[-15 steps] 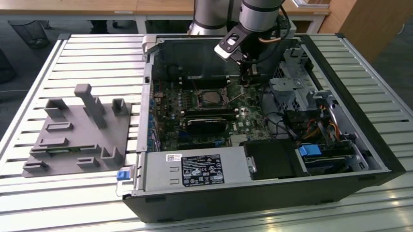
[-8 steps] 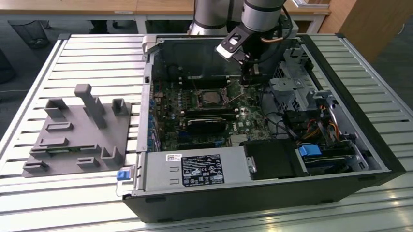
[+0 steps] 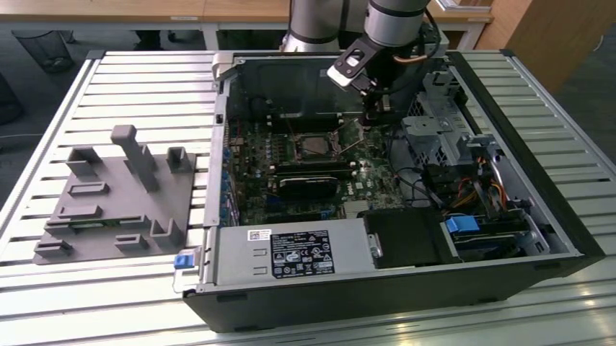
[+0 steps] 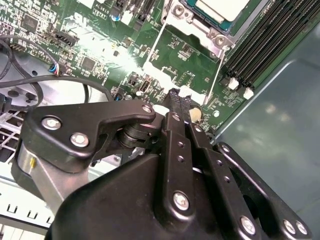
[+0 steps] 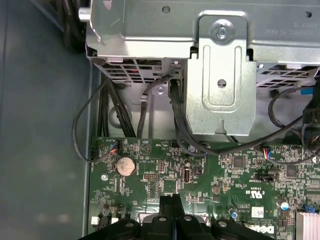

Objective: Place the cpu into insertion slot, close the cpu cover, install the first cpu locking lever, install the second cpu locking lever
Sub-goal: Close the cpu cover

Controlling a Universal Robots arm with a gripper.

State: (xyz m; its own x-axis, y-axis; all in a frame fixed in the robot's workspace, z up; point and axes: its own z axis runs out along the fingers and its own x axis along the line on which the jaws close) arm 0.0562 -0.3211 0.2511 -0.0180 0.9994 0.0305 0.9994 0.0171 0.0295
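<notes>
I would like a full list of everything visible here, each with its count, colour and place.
table: one, silver slats, under everything.
computer case: one, black, open, on the table.
fixture: one, grey, on the table, at the exterior view's left of the case.
motherboard: one, green, inside the case.
cpu cover: one, silver frame, on the motherboard.
cpu: one, pale silvery, inside the cover's window.
memory slots: several, black, beside the cpu.
heatsink: one, silver, on the motherboard.
power supply: one, silver, in the case.
coin battery: one, silver, on the motherboard.
cables: several, black, by the motherboard's edge.
gripper: one, black, shut, empty, above the motherboard.
arm: one, grey, reaching into the case.
</notes>
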